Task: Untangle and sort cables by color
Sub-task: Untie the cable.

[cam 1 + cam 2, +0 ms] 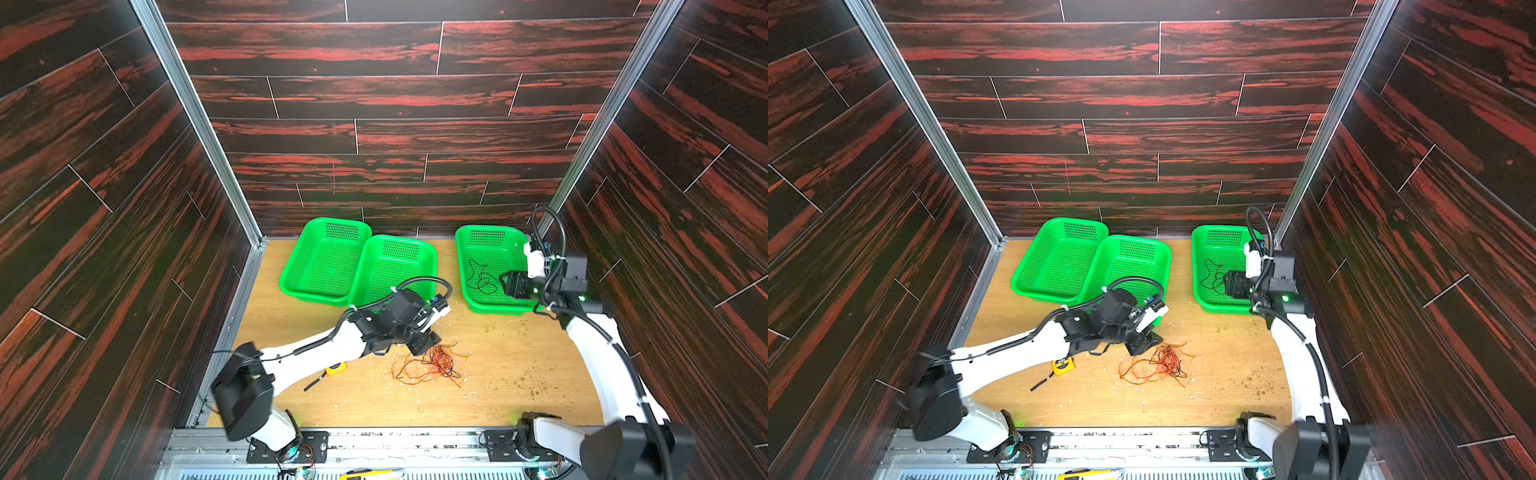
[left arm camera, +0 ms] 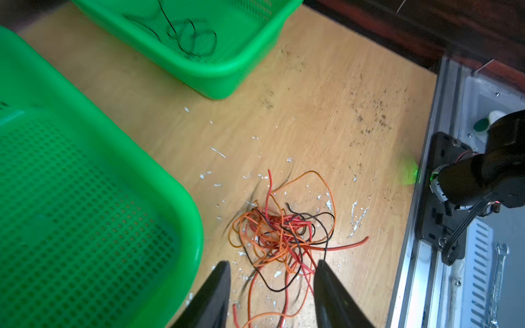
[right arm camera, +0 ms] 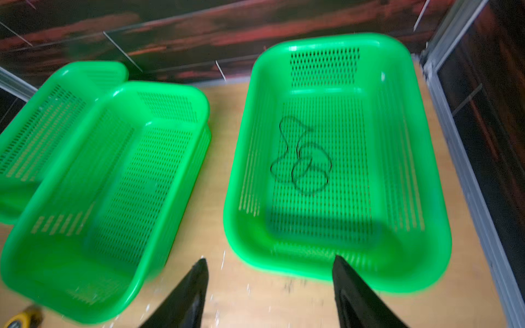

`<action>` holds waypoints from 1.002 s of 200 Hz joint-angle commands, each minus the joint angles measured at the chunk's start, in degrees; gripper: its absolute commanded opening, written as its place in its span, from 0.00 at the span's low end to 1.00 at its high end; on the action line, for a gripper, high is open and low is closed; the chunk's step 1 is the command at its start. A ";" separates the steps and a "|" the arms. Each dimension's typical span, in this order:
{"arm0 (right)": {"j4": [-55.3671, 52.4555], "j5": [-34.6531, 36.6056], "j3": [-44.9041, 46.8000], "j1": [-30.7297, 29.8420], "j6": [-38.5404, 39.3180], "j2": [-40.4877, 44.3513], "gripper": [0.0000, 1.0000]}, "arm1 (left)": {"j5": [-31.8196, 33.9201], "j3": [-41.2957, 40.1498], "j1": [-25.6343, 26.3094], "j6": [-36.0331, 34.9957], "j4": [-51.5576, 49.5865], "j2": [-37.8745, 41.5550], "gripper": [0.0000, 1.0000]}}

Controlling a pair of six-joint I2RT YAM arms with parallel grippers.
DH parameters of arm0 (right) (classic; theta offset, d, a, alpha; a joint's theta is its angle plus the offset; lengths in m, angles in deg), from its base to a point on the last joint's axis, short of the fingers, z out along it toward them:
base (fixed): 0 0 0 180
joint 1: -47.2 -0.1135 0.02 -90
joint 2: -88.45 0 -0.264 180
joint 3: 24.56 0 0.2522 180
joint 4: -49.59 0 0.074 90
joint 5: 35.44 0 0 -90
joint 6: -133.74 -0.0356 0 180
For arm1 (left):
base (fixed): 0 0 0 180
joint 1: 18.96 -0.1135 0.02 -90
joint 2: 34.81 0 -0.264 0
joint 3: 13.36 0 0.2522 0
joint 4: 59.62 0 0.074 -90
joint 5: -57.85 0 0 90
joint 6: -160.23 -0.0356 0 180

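Cables (image 2: 284,233) mostly sit in one knotted clump of red, orange and black strands on the desk (image 1: 519,353), in front of the green baskets; one black cable (image 3: 304,162) lies coiled alone inside the right basket (image 3: 335,39), so sorting looks barely begun. The left hand (image 2: 272,262) hovers above the clump, fingers apart, several strands running below them but nothing clamped. The right hand (image 3: 270,258) hovers by the near rim of the right basket, fingers apart and empty. Main risk: if the left hand goes straight down and closes, it likely pinches red, orange and black together, since the colours cross right there, and a lift would drag the whole knot instead of one wire. With the right hand well away, nothing pins the rest down, so pulling may tighten the knot rather than free it. The wires are thin and slick-looking, so a single strand could slip out of the fingers mid-lift. The middle basket (image 1: 434,257) is just beside the left hand and overlaps the left basket (image 1: 336,221); a trailing loop could snag its rim or nudge it. Long tails may hang outside a basket after a drop. The yellow tape measure (image 1: 337,369) lies near the left arm and could get swept
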 commanded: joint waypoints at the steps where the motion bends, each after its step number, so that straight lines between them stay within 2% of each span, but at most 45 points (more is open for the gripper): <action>1: -4.23 -0.42 0.52 -0.19 -1.47 3.22 0.70 | 0.57 3.85 1.33 2.36 -6.36 -2.66 0.51; 47: -3.85 -3.59 2.43 -0.28 -2.84 5.19 0.70 | 5.17 7.56 5.34 3.25 -10.58 -7.72 0.51; 93: -3.65 -5.53 3.46 -0.44 -3.24 5.90 0.70 | 8.78 11.58 5.74 5.39 -14.49 -13.35 0.48; 143: -3.62 -6.39 4.29 -0.53 -2.78 7.09 0.69 | 10.45 13.15 6.39 6.27 -14.35 -16.02 0.46; 200: -3.45 -7.50 4.78 -0.54 -2.36 7.00 0.68 | 10.31 14.21 6.38 6.45 -14.30 -17.65 0.37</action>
